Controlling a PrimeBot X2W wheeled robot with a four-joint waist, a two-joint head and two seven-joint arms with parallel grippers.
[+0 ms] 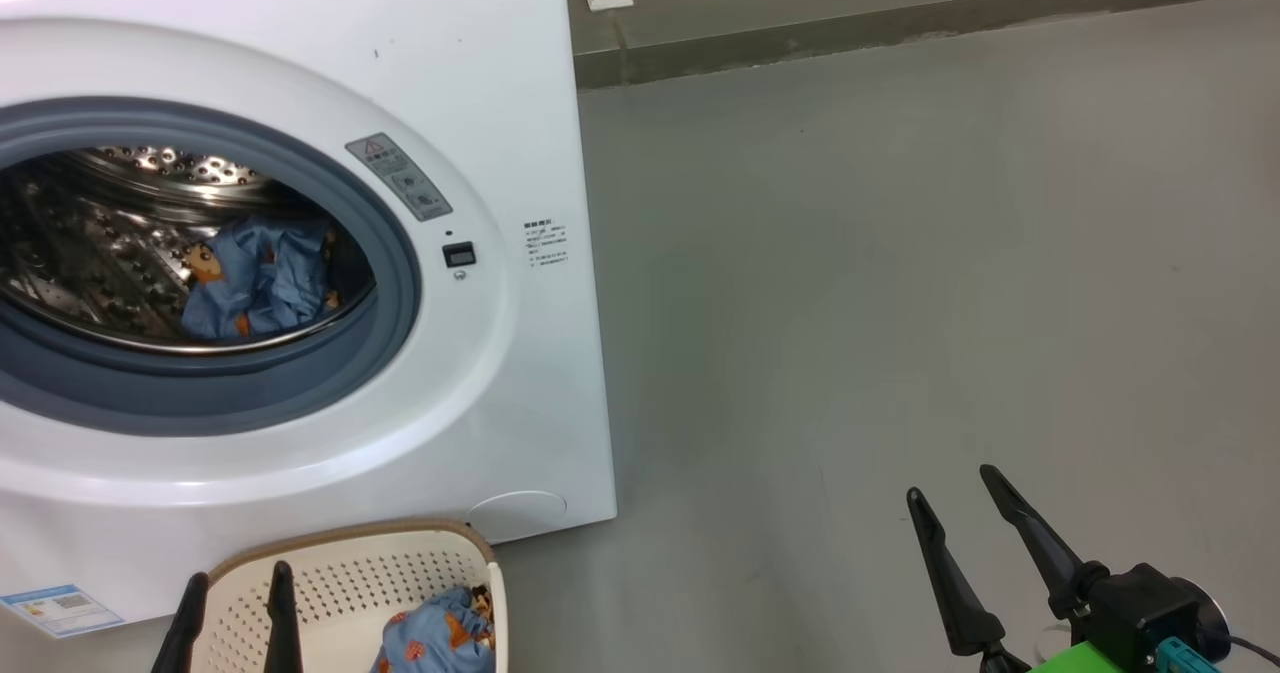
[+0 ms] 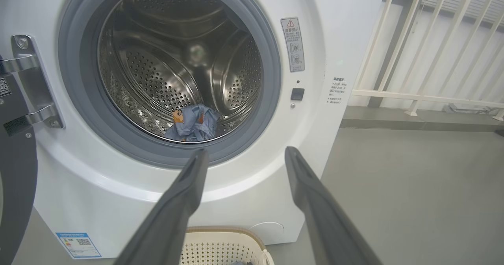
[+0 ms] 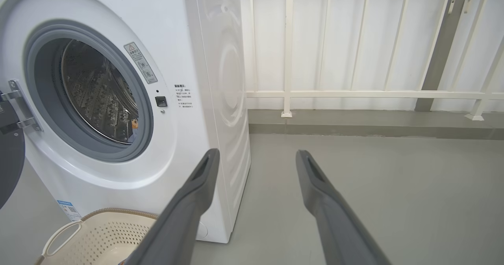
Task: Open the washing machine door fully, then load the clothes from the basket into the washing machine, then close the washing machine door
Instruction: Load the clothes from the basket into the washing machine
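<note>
The washing machine (image 1: pixel 500 103) stood with the washing machine door (image 2: pixel 15 178) swung wide open at its left. Part of the clothes (image 1: pixel 255 283) lay inside the drum (image 2: pixel 157 72) — more of the same blue fabric sat in the basket (image 1: pixel 350 563) on the floor (image 1: pixel 900 253) against the machine's front. The left fingers (image 2: pixel 185 194) were spread apart above the basket, empty; the right fingers (image 3: pixel 327 202) were also apart, empty, over the floor beside the machine.

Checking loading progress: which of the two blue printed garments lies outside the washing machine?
The garment in the basket, at the head view's bottom edge; the other garment lies inside the washing machine's drum.
</note>
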